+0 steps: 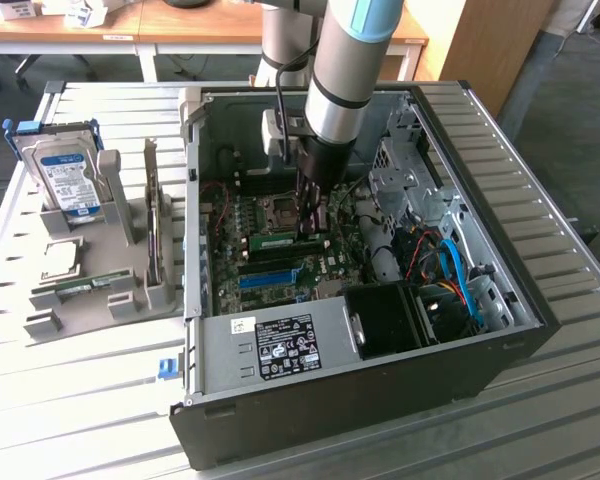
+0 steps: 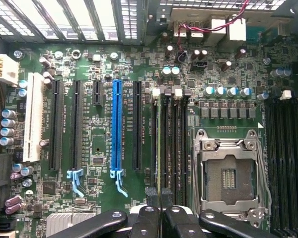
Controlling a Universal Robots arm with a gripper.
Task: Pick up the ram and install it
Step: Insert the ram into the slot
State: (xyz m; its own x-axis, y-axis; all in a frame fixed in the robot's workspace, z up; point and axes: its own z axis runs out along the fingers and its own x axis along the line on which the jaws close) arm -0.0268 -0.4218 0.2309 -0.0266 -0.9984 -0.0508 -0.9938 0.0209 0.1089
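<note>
One ram point(image 2: 159, 141) stick, gripper point(image 2: 159, 196) clamped tight on it, down at the black slots point(image 2: 176, 144) inside the one open PC case point(image 1: 380, 400); one hard drive point(image 1: 65, 175) sits in the grey rack point(image 1: 120, 285).

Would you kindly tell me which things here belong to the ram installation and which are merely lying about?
Job in hand: the ram; the pincer, shut on it; the black memory slots on the motherboard.

Lying about: the hard drive; the processor chip; the blue slot strip; the empty processor socket.
</note>
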